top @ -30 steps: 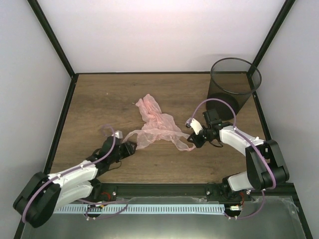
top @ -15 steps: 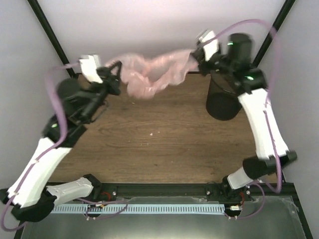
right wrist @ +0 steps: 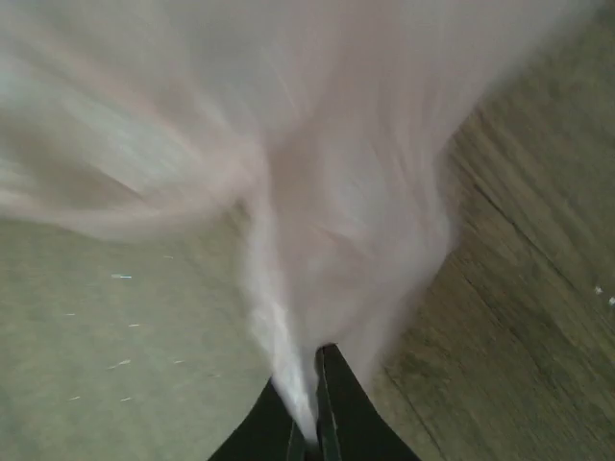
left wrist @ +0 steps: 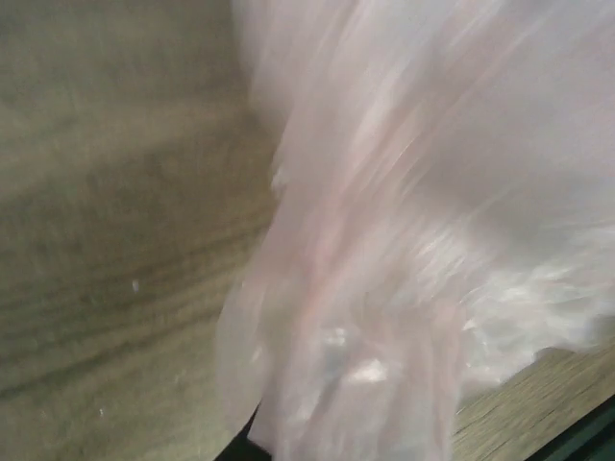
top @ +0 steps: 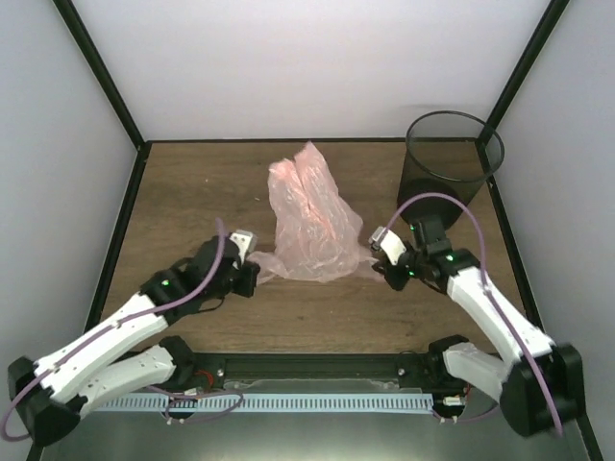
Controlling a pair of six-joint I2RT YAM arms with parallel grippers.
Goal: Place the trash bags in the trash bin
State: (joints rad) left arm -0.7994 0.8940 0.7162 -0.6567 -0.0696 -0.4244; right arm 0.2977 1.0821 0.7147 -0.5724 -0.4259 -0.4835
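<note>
The pale-pink trash bag [top: 310, 219] hangs puffed up between the grippers above the middle of the wooden table. My left gripper [top: 252, 275] is raised at its left corner, shut on the plastic. In the left wrist view the bag [left wrist: 384, 240] covers the jaws. My right gripper [top: 385, 271] holds the bag's right corner. The right wrist view shows its dark fingers [right wrist: 315, 423] pinched together on a strip of the bag [right wrist: 336, 192]. The black mesh trash bin [top: 452, 165] stands upright at the back right corner, behind the right gripper.
White walls and black frame posts [top: 101, 77] close in the table [top: 192, 187] on three sides. A metal rail [top: 307, 399] with the arm bases runs along the near edge.
A second ago the bag lay crumpled and flat. Both arms then swung it high and stretched it between them. Now both are lower again but still well above the table and the bag has ballooned.
</note>
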